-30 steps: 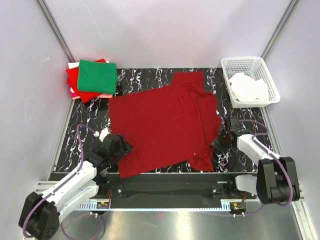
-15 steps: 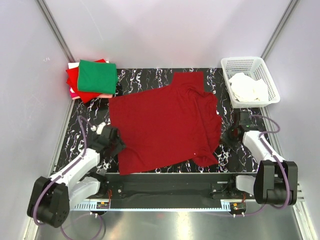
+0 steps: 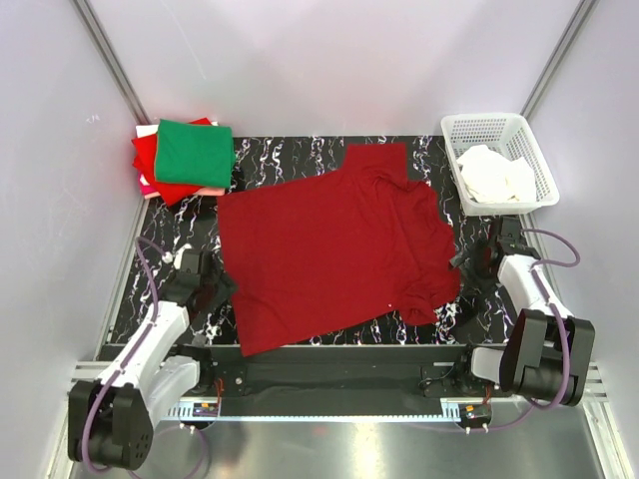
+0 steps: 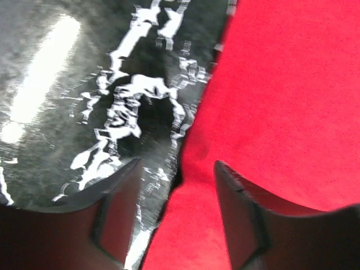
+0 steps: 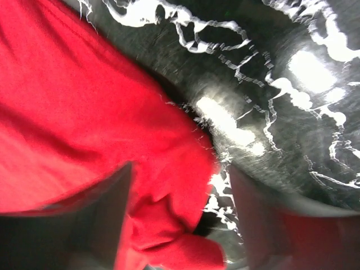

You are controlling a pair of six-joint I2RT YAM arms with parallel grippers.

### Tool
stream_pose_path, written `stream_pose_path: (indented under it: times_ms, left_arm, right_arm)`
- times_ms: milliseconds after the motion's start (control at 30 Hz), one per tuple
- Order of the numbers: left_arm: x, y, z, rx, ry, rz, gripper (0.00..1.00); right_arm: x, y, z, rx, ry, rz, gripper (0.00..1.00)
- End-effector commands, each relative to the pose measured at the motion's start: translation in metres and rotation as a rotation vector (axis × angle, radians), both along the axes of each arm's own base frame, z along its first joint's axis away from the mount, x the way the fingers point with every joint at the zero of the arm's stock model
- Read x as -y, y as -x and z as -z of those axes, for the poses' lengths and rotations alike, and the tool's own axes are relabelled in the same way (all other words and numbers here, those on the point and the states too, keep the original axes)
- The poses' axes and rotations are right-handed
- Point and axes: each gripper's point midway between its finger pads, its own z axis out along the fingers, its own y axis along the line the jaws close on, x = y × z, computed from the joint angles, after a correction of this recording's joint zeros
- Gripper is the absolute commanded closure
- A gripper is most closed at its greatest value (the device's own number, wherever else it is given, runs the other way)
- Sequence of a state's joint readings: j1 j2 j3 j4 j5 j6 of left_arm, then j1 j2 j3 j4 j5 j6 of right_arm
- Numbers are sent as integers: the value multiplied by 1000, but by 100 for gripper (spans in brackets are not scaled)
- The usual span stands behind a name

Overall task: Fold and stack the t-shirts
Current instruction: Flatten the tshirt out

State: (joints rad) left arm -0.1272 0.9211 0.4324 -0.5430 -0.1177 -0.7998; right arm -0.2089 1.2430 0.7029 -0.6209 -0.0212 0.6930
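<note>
A dark crimson t-shirt lies spread flat across the middle of the black marbled table. My left gripper sits at its left edge. In the left wrist view that gripper is open and straddles the t-shirt's hem where it meets bare table. My right gripper is at the shirt's right side. It is open too, with a bunched bit of red cloth lying loose between the fingers. Folded t-shirts are stacked at the back left: green on top, bright red below, a pink edge.
A white lattice basket holding white cloth stands at the back right. Pale walls with metal posts close in the table on three sides. The arms' bases and a rail run along the near edge.
Both grippers have moved outward and back. The right one dragged the shirt's right side further right, then opened. The left one has slid left to the hem.
</note>
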Motion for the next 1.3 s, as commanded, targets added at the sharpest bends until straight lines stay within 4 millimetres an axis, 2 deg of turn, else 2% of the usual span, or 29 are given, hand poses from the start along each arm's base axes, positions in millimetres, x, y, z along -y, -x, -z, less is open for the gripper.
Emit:
stream_pose_path:
  times_ms: [0,67,100,133,200,267,400,433,533,567,700,767,833,867,900,933,967,1000,1033,1067,1100,1133,1167,1200,1233,1267]
  left_arm:
    - [25,-12,-32,110,94,74,36]
    - [35,-6,-39,120,119,82,29]
    - [46,0,-40,121,113,122,27]
    - [52,4,-44,126,117,134,25]
    - [59,13,-45,127,128,124,24]
    - [71,26,-42,115,140,161,24]
    - [87,41,-20,73,176,196,25]
    - [89,43,-16,63,177,199,26]
    - [99,46,-5,39,196,224,28]
    - [103,44,-4,40,205,223,30]
    - [108,45,4,30,206,240,39]
    - [110,44,8,29,207,246,47]
    - [110,44,15,24,195,251,53]
    - [110,44,17,21,186,262,67]
    - [110,43,18,24,178,268,74]
    - [108,43,20,15,164,276,81]
    - [108,39,15,26,157,274,95]
    - [107,37,11,33,144,269,100]
    - [100,40,8,19,116,263,100]
    - [96,30,-8,60,82,244,100]
    - [91,28,-15,68,59,230,100]
    - [81,33,-20,56,27,216,100]
    - [75,24,-36,94,15,193,100]
    - [71,23,-42,103,9,185,100]
    - [63,26,-48,105,-3,184,100]
    - [57,21,-57,122,1,155,100]
  right_arm:
    - [-13,-6,-8,23,-67,-68,18]
    - [-23,3,-4,30,-113,-64,9]
    - [-31,5,-12,76,-142,-76,6]
    - [-39,15,-5,69,-164,-85,0]
    - [-48,24,-7,88,-185,-83,0]
    - [-56,40,0,48,-202,-92,0]
    - [-69,55,8,40,-233,-90,3]
    - [-69,57,11,38,-225,-91,5]
    - [-68,55,12,41,-217,-75,21]
    - [-67,54,15,32,-213,-75,32]
    - [-70,47,21,14,-229,-85,55]
    - [-72,42,23,13,-230,-93,58]
    - [-79,40,29,6,-249,-114,72]
    - [-83,39,33,-1,-266,-123,83]
    - [-93,43,36,-3,-323,-141,100]
    - [-93,41,34,1,-317,-153,100]
    - [-96,41,32,9,-338,-166,100]
    - [-95,36,26,24,-328,-180,100]
    - [-93,43,23,0,-308,-206,100]
    - [-86,41,14,20,-260,-208,100]
    - [-80,33,-2,52,-221,-212,100]
    - [-75,42,-9,26,-196,-199,100]
    - [-77,39,-24,85,-201,-196,100]
    - [-78,36,-35,116,-205,-187,100]
    - [-79,45,-40,96,-218,-173,100]
    - [-81,44,-55,141,-221,-176,100]
